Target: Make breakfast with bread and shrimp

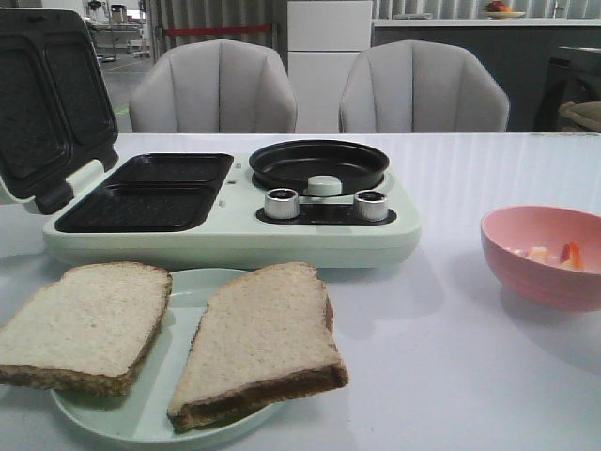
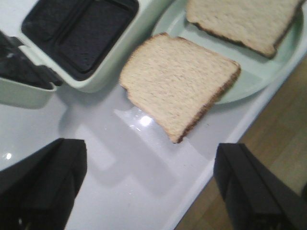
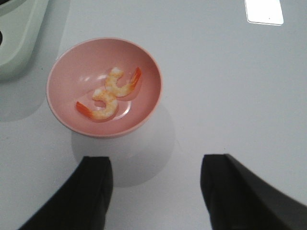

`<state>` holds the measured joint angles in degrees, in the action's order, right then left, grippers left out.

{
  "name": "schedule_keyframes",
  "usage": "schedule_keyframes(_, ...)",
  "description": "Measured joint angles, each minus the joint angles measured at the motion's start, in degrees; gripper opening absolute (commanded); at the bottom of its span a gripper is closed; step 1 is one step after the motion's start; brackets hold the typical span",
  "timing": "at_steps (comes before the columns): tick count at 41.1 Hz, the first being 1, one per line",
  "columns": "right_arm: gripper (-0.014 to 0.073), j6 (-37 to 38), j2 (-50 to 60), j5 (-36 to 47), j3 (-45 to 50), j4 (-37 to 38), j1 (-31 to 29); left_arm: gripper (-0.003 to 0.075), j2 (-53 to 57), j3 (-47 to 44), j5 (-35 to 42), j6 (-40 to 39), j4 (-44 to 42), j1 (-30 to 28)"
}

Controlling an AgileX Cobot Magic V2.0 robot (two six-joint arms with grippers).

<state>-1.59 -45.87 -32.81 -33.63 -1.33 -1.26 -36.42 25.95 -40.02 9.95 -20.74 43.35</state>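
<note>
Front view: two bread slices [image 1: 258,343] lie on a pale green plate [image 1: 131,413] at the near tabletop [image 1: 451,376] edge. The left slice [image 1: 84,324] overhangs the plate rim on its left side; the right slice overhangs toward the near edge. Just behind the plate stands a breakfast maker [image 1: 225,211], lid [image 1: 47,103] raised at the left, two dark grill wells [image 1: 150,193] and a round pan [image 1: 319,164] exposed. A pink bowl [image 1: 545,258] sits well apart to the right, with bare tabletop between it and the plate.

Right wrist view: two shrimp [image 3: 110,93] lie touching in the bowl's bottom. The right pincer [image 3: 156,191] hangs above bare tabletop near the bowl, fingers spread, holding nothing.

Left wrist view: the left pincer [image 2: 148,187] is likewise spread wide and holds nothing, over the tabletop edge near the overhanging slice.
</note>
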Motion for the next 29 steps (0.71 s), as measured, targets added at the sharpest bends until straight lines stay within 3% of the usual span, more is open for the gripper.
schedule_keyframes(4, 0.0516, 0.0, 0.0, 0.0, 0.0, 0.0, 0.0, 0.0596, -4.3, -1.4, -0.2, -3.1, -3.9, 4.8)
schedule_keyframes(13, 0.0516, 0.0, 0.0, 0.0, 0.0, 0.0, 0.0, 0.0596, -15.1, -2.1, -0.2, -20.3, -17.8, 11.6)
schedule_keyframes(29, 0.0516, 0.0, 0.0, 0.0, 0.0, 0.0, 0.0, 0.0594, -36.6, -2.1, -0.2, -42.1, -42.7, 16.0)
